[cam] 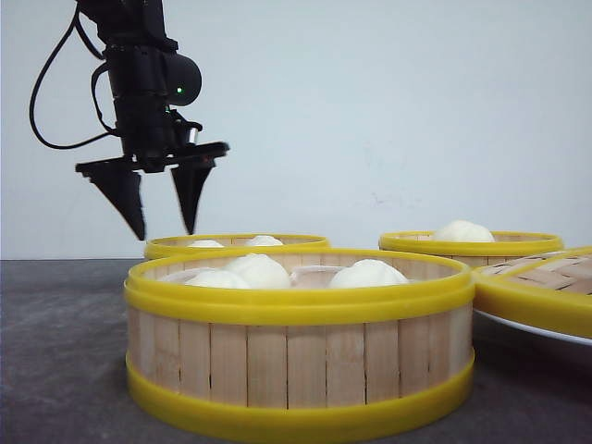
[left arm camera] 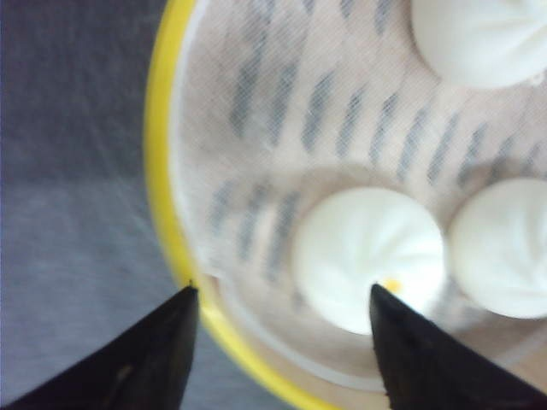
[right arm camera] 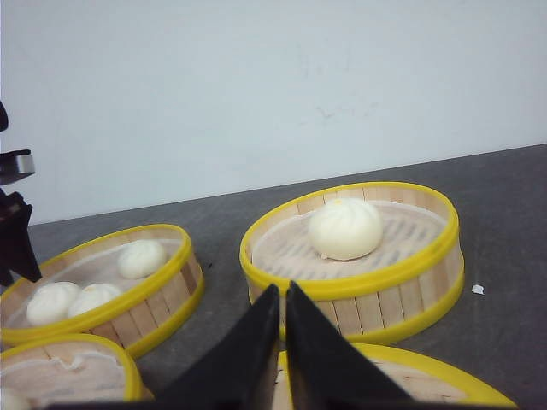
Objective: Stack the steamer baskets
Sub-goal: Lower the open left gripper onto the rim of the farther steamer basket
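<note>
Three steamer baskets stand on the dark table. The nearest one point(cam: 296, 370) holds several white buns. Behind it on the left is a second basket point(cam: 176, 248), with three buns point(left arm camera: 367, 256) on its cloth liner. My left gripper point(cam: 165, 229) hangs open just above this basket's left rim point(left arm camera: 158, 171), one fingertip outside the rim and one over the inside, holding nothing. The third basket point(cam: 472, 246) at the back right holds a single bun point(right arm camera: 344, 228). My right gripper point(right arm camera: 285, 290) is shut and empty, hovering short of that basket point(right arm camera: 355, 290); it is out of the front view.
A flat yellow-rimmed woven lid point(cam: 546, 296) rests on a white plate point(cam: 541, 331) at the right, directly beneath my right gripper in its wrist view. A pale wall closes off the back of the table.
</note>
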Motion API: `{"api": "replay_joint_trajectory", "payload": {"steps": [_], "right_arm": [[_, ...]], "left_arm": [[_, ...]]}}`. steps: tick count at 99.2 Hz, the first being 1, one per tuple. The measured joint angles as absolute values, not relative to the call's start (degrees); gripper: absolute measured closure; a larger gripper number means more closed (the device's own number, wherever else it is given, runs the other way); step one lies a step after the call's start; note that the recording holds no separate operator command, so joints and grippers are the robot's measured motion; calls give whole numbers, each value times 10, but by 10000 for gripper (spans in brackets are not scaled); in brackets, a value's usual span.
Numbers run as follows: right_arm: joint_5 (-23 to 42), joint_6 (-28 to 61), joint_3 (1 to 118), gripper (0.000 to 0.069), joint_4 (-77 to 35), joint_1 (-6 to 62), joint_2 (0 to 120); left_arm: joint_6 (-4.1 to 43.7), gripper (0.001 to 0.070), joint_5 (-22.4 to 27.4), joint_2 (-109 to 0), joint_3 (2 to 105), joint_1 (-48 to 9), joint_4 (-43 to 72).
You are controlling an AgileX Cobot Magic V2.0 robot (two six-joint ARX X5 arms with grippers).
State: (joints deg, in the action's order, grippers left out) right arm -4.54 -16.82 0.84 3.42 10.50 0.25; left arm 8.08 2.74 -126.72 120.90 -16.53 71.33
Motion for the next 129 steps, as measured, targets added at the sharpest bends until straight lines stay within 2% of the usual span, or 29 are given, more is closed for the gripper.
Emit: {"api": "replay_joint_trajectory", "payload": {"steps": [8, 26, 38, 47, 110, 114, 118, 129], "right_arm": [[-45, -168, 8, 680, 34, 105, 3], [-45, -168, 8, 680, 34, 105, 3], [-45, -168, 8, 680, 31, 105, 3], [-45, -168, 8, 680, 23, 105, 2], [-45, -168, 8, 680, 4, 105, 3], [-45, -168, 8, 680, 2, 105, 3], [-45, -168, 8, 680, 0, 105, 3], [-45, -168, 8, 680, -6, 105, 3]], "left_arm": [[80, 315, 1, -1274, 1209, -163, 708], [79, 305, -5, -1279, 1209, -161, 708], [79, 225, -5, -1279, 1209, -162, 707], [79, 200, -5, -1279, 1209, -161, 697], [82, 199, -16, -1325, 1211, -159, 716], [82, 215, -16, -1325, 1211, -159, 716], [82, 259, -13, -1325, 1211, -159, 715], [82, 486, -8, -1325, 1211, -165, 706]]}}
